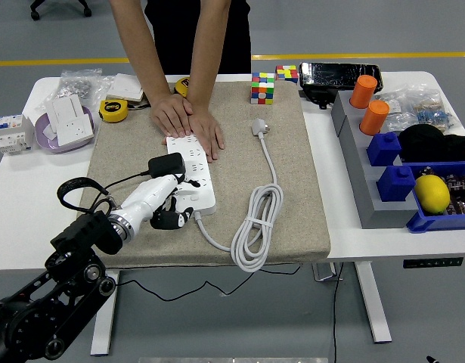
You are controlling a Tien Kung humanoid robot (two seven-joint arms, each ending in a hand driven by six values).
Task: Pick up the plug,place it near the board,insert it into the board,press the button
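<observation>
A white power strip (196, 181) lies on the beige mat (292, 181). A person's two hands (188, 121) press its far end flat. A black plug (165, 165) stands on the strip's left side, and its black cable loops away to the left (73, 189). My left hand (175, 215) sits at the strip's near left end, just below the plug. Its black fingers (168, 221) are loosely bent against the strip's edge and grasp nothing. The strip's own white plug (260, 127) and coiled cord (255, 227) lie to the right. My right arm is out of view.
Two tape measures (113, 110), a purple bowl with a socket (66, 125) and a breaker (11, 132) sit at the left. Puzzle cubes (262, 88) stand at the mat's far edge. Blue bins (436, 219), orange cups (373, 117) and a lemon (432, 193) fill the right side.
</observation>
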